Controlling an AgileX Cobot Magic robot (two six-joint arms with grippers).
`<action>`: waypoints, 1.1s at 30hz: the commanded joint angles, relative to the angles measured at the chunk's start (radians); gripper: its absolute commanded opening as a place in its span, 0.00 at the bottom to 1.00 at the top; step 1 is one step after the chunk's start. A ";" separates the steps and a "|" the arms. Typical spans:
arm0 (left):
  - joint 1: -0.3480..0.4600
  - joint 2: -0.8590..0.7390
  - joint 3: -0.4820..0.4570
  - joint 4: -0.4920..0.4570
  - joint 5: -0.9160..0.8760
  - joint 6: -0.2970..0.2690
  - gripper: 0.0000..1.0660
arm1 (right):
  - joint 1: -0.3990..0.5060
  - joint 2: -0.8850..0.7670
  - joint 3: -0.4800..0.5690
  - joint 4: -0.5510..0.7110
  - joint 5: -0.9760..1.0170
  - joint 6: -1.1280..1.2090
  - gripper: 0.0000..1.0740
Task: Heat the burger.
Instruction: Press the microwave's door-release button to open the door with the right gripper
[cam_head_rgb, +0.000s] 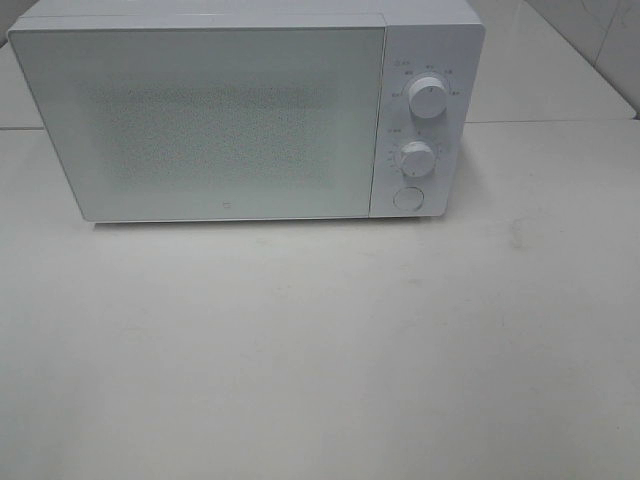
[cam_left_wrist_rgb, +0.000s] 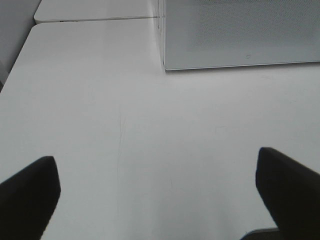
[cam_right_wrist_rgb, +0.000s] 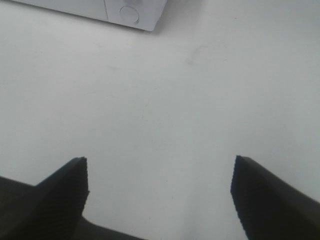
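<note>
Dark fingers (cam_left_wrist_rgb: 30, 195) of the left gripper (cam_left_wrist_rgb: 156, 162) stood wide open, with nothing between them but bare table (cam_left_wrist_rgb: 125, 125). They hung over the table in front of the microwave (cam_left_wrist_rgb: 240, 35), off its left front corner and well apart from it. On the right gripper (cam_right_wrist_rgb: 160, 162) the fingers (cam_right_wrist_rgb: 55, 195) were also wide apart and held nothing; only bare table showed in the gap. That gripper hung in front of the microwave's right front corner, clear of it. The round button (cam_right_wrist_rgb: 129, 13) low on the microwave's front was in sight beyond the fingertips.

From the high camera the microwave sat at the back of the table, white, its door (cam_head_rgb: 200, 120) shut flush. To the right of the door was the control panel (cam_head_rgb: 445, 125) with an upper knob (cam_head_rgb: 428, 91), a lower knob (cam_head_rgb: 414, 156) under it, and the button below both. The door's window was a pale speckled screen, and what lay behind it could not be made out. The table in front of the microwave was a plain off-white top with a few faint marks.

The burger showed in none of the three views, so where it was could not be told. Whether it was inside the microwave could not be told either.
</note>
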 joint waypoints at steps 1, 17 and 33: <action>0.000 -0.017 0.002 -0.006 -0.015 -0.004 0.94 | -0.047 -0.104 0.051 -0.014 -0.019 -0.008 0.70; 0.000 -0.017 0.002 -0.006 -0.015 -0.004 0.94 | -0.116 -0.336 0.111 -0.011 -0.019 -0.003 0.70; 0.000 -0.010 0.002 -0.006 -0.015 -0.004 0.94 | -0.116 -0.324 0.111 0.002 -0.021 -0.006 0.69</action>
